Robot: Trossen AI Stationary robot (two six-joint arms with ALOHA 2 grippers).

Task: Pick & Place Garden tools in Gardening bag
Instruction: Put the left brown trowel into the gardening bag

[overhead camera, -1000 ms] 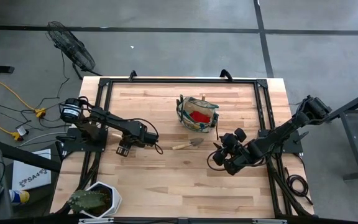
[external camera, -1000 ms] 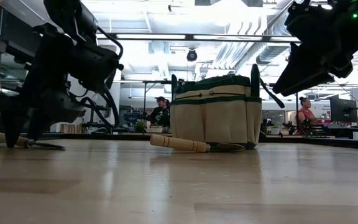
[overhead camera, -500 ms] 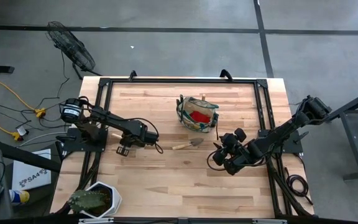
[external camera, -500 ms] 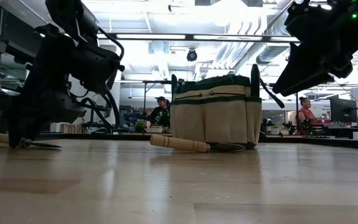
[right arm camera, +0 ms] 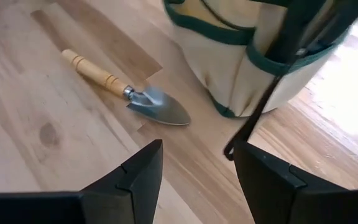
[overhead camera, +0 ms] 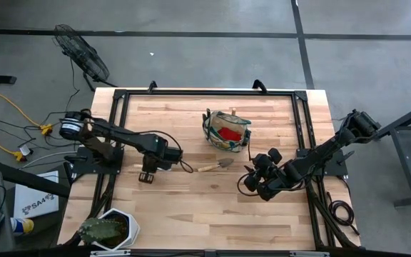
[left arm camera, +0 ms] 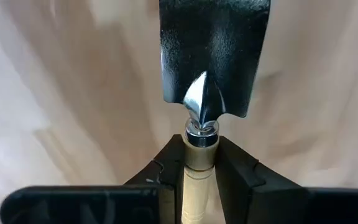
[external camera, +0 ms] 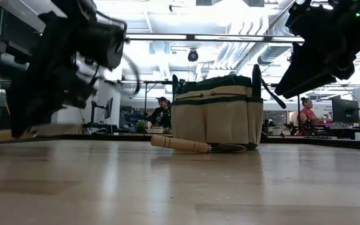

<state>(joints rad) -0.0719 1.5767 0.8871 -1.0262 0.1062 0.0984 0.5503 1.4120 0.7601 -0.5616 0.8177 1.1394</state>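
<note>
A: What is the left gripper (left arm camera: 201, 171) doing?
B: Clamping a wooden handle; its tool's (left arm camera: 215, 56) dark blade is sticking out ahead, over the table's (overhead camera: 191, 207) left.
A: Mid-table?
B: A trowel (overhead camera: 216, 165) is lying just before the khaki, green-trimmed bag (overhead camera: 227, 131).
A: The right gripper (right arm camera: 197, 162)?
B: Hovering spread, empty, right of that trowel.

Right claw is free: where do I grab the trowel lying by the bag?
Take the trowel by its wooden handle, from straight above, fingers across it. It lies flat on the table, handle pointing away from the gardening bag, leaving the right claw room.
</note>
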